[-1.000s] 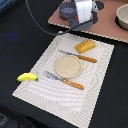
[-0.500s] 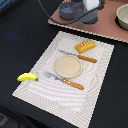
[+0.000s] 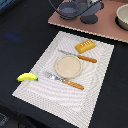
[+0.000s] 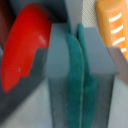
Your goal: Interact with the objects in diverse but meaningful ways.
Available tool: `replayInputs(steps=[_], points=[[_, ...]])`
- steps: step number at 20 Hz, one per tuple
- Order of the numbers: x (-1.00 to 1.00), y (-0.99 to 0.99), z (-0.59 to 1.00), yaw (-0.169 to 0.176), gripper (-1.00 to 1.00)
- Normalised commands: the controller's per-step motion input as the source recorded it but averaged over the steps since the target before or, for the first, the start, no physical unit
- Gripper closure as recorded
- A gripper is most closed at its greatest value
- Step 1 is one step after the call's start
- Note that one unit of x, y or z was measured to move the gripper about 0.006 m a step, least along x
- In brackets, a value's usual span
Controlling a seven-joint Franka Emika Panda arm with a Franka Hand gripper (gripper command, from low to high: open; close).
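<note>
Progress looks small: bread loaf [image 3: 84,46] and banana [image 3: 27,77] lie untouched on the placemat [image 3: 35,92]. Gripper [image 4: 78,75] pads are pressed together with nothing between. Most handling remains, I judge.

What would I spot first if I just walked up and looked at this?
Probably the pale striped placemat on the dark table, set with a round tan plate between a knife and a fork. A golden bread loaf lies beyond the knife, and a yellow banana sits at the mat's corner, on the exterior view's left.
</note>
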Motion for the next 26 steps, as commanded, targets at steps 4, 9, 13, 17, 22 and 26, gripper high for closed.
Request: replayInputs(steps=[4,9,13,17,22,26], points=[[0.67,0.59,0.2,0.0,1.0],[0.67,0.53,0.16,0.0,1.0],[0.68,0.5,0.17,0.0,1.0],[0.65,0.4,0.13,0.0,1.0],[0.61,0.33,0.08,0.0,1.0],[0.55,0.31,0.06,0.0,1.0]])
